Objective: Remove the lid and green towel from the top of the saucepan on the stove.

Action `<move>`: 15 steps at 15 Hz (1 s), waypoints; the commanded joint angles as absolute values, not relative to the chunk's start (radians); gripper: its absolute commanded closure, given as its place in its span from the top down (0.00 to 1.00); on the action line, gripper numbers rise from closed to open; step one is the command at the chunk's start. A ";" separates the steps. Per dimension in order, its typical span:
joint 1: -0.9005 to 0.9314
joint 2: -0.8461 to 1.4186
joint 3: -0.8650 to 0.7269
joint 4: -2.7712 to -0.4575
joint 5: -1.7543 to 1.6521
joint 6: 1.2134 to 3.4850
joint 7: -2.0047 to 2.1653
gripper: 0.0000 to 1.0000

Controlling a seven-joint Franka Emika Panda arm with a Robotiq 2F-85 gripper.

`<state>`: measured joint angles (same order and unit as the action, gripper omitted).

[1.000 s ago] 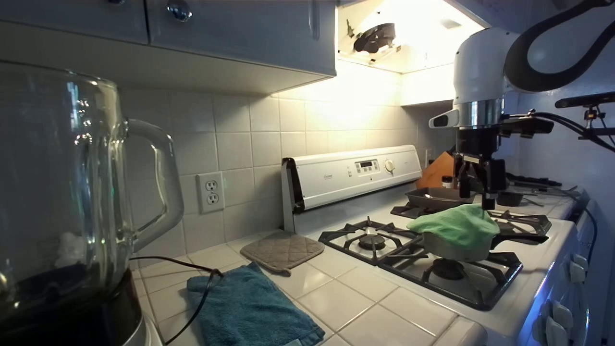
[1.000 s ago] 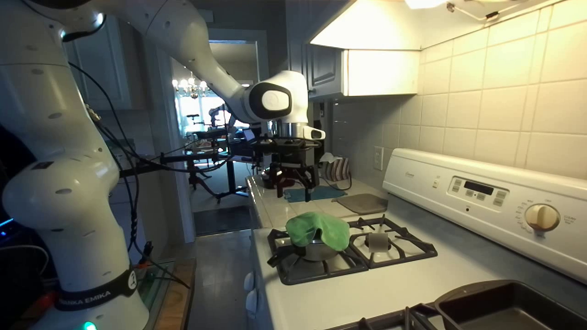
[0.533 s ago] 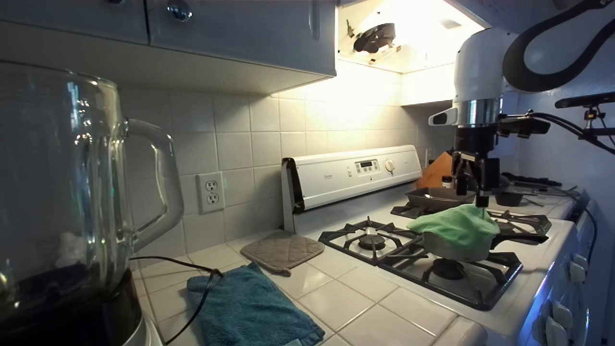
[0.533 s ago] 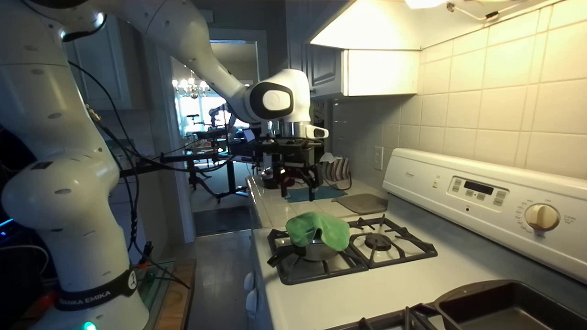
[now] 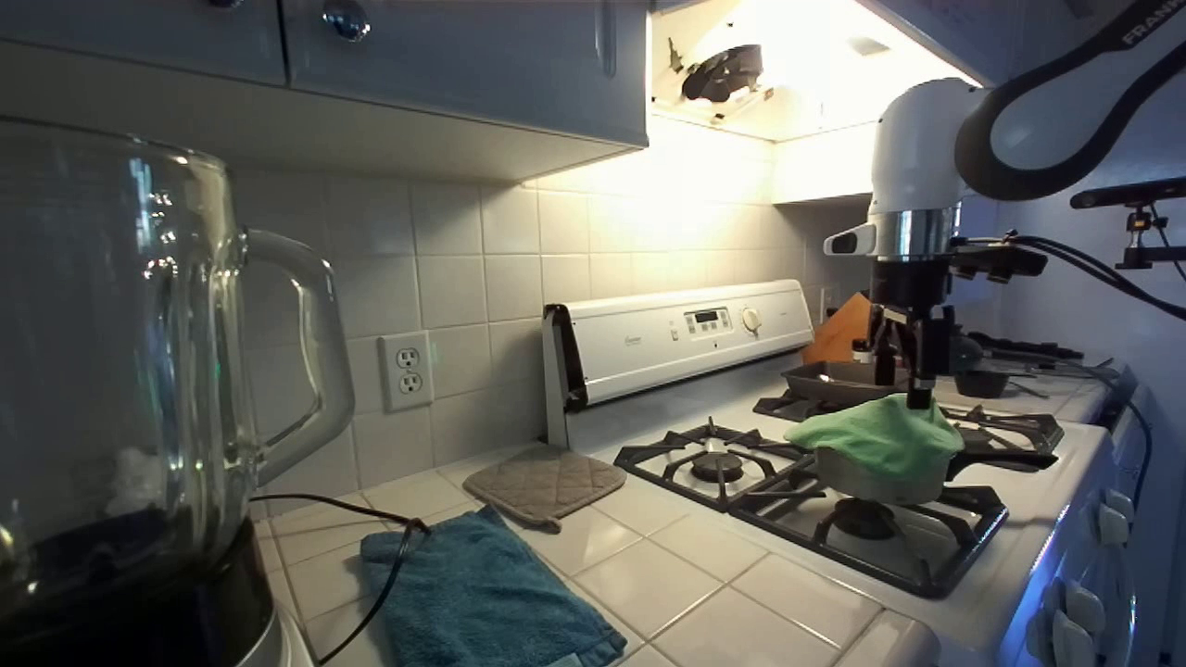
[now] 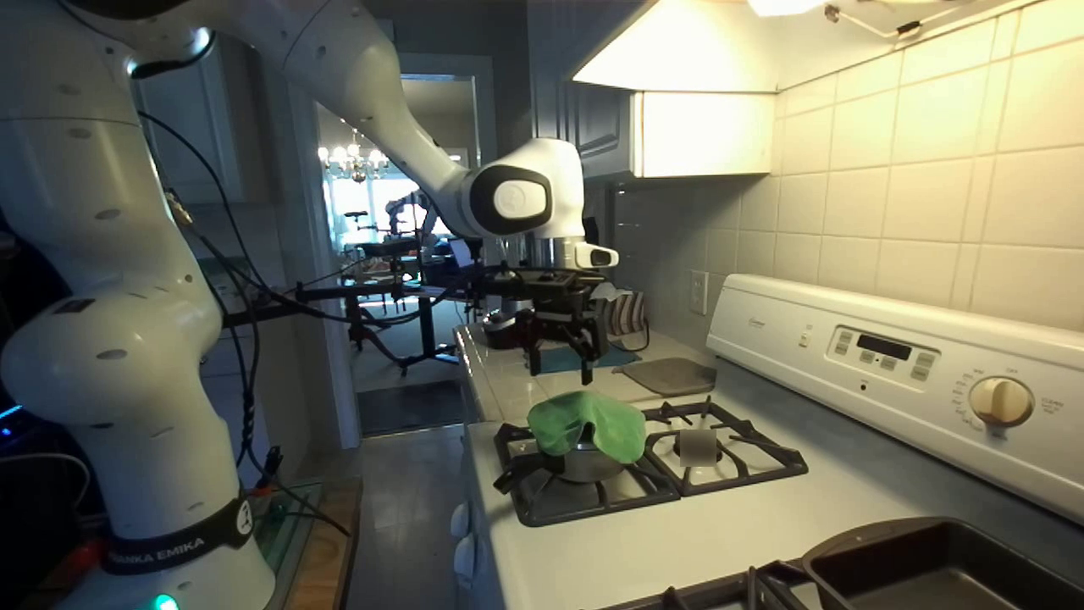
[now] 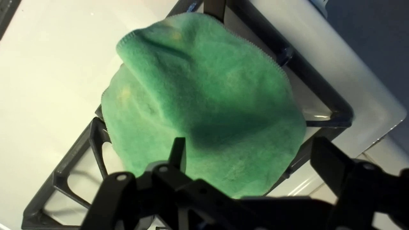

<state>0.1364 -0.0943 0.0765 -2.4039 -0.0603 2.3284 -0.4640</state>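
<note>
On front grate [image 7: 315, 83] of stove [image 6: 644, 542]: black-handled saucepan [image 5: 876, 484] under draped green towel [image 7: 223, 95]. Above towel: gripper [image 7: 249, 146] with jaws parted wide. On tiled counter [image 5: 649, 579] alongside: teal cloth [image 5: 491, 593] beside quilted grey potholder [image 5: 545, 484].

In the wrist view, the green towel [image 7: 204, 95] across the middle is soft, matt cloth with a stitched edge; the gripper [image 7: 250, 150] along the bottom is dull black. The burner grate [image 7: 319, 87] is black metal with glossy glints, the stovetop [image 6: 644, 551] smooth white with an enamel shine. In an exterior view, the saucepan [image 6: 584, 468], low and central, looks like smooth grey metal. Far left in an exterior view, the blender jar [image 5: 111, 324] is clear and glossy, glass or plastic. Low in that frame, the blue towel [image 5: 491, 593] is rough terry cloth, the pot holder [image 5: 547, 482] above it matt quilted fabric, and the countertop [image 5: 649, 579] glossy tile.
</note>
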 commanded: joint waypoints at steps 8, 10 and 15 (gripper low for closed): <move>0.125 -0.007 0.083 -2.388 -0.073 2.409 -0.464 1.00; 0.122 0.002 0.083 -2.387 -0.079 2.422 -0.460 0.94; 0.116 0.013 0.082 -2.385 -0.080 2.448 -0.458 1.00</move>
